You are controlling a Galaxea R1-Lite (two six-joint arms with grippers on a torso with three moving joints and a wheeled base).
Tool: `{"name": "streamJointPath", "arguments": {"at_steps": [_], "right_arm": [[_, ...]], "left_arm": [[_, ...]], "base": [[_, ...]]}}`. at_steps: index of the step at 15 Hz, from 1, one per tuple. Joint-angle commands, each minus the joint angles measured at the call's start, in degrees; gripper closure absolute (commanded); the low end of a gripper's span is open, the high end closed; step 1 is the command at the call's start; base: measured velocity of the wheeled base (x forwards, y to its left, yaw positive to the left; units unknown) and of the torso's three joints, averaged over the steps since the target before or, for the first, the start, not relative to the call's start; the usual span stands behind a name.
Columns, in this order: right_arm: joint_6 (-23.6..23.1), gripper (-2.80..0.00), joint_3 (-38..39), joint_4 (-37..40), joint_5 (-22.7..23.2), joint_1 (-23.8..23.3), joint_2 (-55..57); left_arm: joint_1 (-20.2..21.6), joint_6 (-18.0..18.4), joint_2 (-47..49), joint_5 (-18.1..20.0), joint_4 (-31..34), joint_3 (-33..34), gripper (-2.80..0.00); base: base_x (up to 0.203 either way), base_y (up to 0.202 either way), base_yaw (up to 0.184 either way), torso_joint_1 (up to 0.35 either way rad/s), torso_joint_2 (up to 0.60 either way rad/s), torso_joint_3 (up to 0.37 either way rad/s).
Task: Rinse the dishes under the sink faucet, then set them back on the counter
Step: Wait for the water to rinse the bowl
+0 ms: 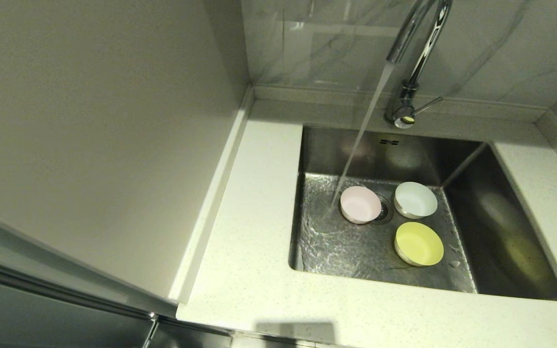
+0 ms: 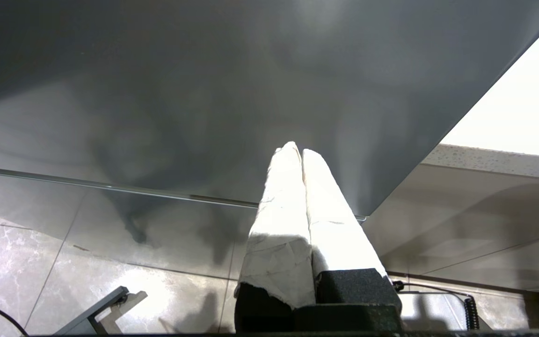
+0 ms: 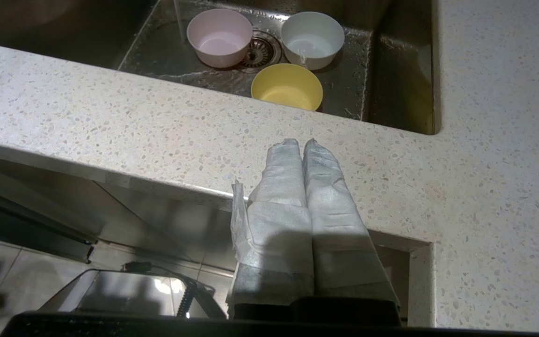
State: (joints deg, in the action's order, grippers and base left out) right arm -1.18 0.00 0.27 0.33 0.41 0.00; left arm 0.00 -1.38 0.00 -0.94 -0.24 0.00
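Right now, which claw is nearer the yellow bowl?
Right. The right claw hovers shut at the counter's front edge, sink and yellow bowl just beyond. The left claw, also shut, faces a grey cabinet panel beside the counter.

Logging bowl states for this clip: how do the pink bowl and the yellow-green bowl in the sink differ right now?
The pink bowl sits beside the drain, with the faucet stream landing on the sink floor just at its left side. The yellow-green bowl sits nearer the front, away from the stream. They differ in colour. Both stand upright, are similar in size and are untouched by any gripper.
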Motion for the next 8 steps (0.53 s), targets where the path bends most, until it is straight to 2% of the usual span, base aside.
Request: {"name": "streamJointPath", "arguments": {"at_steps": [1, 8], "right_arm": [[0.0, 0.0, 0.0, 0.0, 0.0, 0.0, 0.1], [0.0, 0.0, 0.0, 0.0, 0.0, 0.0, 0.1]], "left_arm": [[0.0, 0.0, -0.1, 0.0, 0.0, 0.0, 0.0], [0.0, 0.0, -0.1, 0.0, 0.0, 0.0, 0.0]], "base": [[0.0, 0.0, 0.0, 0.0, 0.0, 0.0], [0.0, 0.0, 0.0, 0.0, 0.0, 0.0]]}}
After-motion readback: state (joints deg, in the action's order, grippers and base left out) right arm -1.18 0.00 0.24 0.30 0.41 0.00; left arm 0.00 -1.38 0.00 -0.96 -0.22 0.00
